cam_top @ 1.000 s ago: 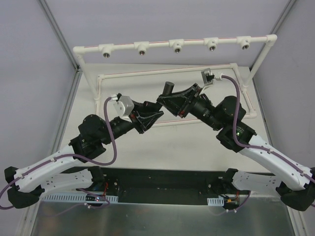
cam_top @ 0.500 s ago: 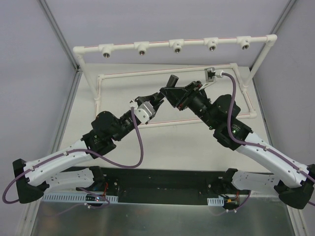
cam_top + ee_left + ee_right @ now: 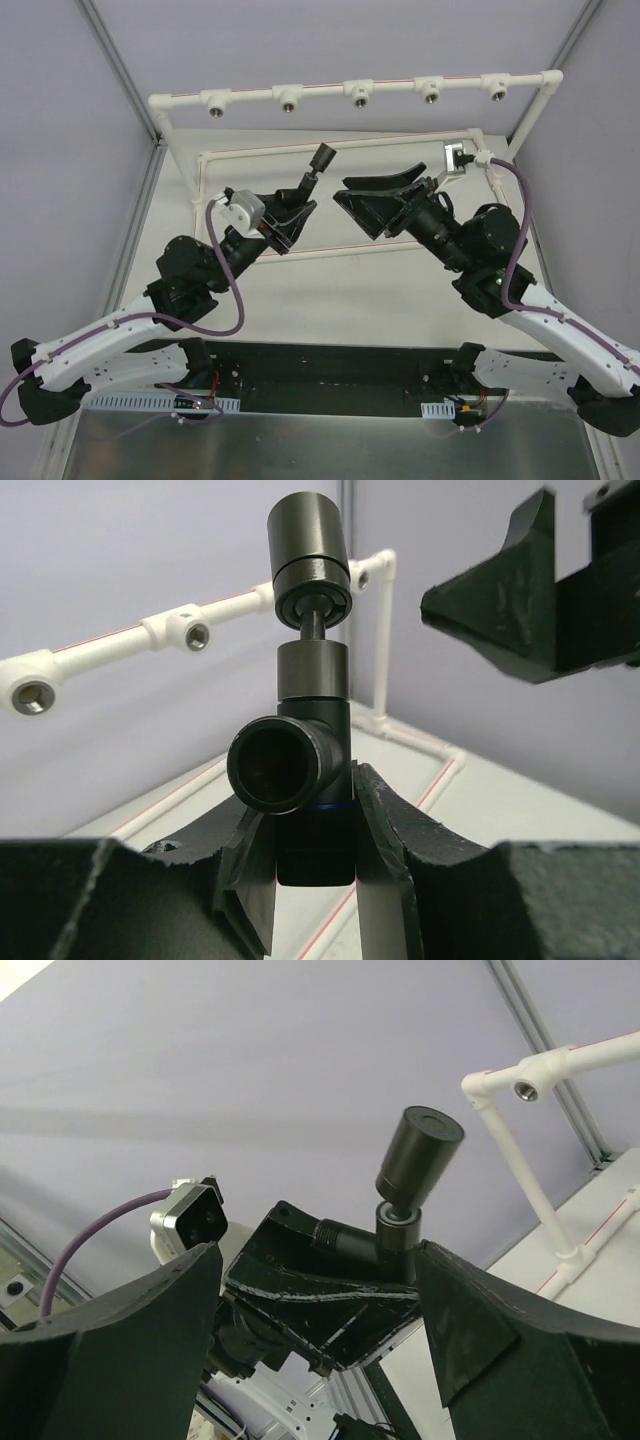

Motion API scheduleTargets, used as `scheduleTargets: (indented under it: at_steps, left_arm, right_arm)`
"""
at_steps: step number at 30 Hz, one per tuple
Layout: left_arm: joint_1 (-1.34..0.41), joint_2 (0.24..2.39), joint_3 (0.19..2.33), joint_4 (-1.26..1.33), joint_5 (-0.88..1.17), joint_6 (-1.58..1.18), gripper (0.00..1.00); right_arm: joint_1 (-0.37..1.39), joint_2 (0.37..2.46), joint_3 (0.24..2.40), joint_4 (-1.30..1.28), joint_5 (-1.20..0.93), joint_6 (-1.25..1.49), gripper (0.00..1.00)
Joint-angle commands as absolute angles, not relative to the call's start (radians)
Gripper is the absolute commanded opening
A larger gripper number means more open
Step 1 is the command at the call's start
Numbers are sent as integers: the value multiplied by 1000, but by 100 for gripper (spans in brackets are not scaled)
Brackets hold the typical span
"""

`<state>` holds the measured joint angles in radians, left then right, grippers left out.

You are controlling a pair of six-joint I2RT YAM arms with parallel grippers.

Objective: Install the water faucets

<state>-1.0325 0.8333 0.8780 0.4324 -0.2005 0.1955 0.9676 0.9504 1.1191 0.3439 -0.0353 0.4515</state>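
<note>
**Entry: handover, R to L**

1. Faucet: black T-shaped part. It sits in my L gripper, jaws pinched narrow on its lower body. Knob end points up and away toward the rack, side mouth faces the L wrist cam. A sec ago the R gripper had it, so the handover is done.
2. R gripper: jaws wide, empty, just beside the faucet, not touching.
3. Rack: white pipe w/ five fittings along the top rail. All mouths are bare, no faucet in any yet.
4. 2nd faucet: not in view.

Status: the faucet hangs in mid-air between the arms, well short of the fittings. My read is that the L arm has the part for threading in, and the install proper hasn't begun. Next move is the R gripper closing on the faucet again. Can't tell which fitting is the target.
</note>
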Motion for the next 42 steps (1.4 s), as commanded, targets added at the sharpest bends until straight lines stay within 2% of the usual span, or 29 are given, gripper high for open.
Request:
scheduleTargets:
  at_steps: [1,10,19,34,42]
  left_arm:
    - [-1028,756,881,584,-138,-41,0]
    - [-1028,718,862,687,-49,-374,0]
    - [-1028,782,822,854,63,-643,0]
    - [-1028,902,861,974,262,-821,0]
    - [-1028,911,859,999,296,-862,0]
  right_arm:
    - [971,919,1109,420,-75,443,84]
    - [973,916,1114,423,-224,394,83]
    - [971,910,1131,445,-365,374,81]
    - [973,861,1095,479,-299,388,76]
    - [971,854,1097,503,-290,420,64]
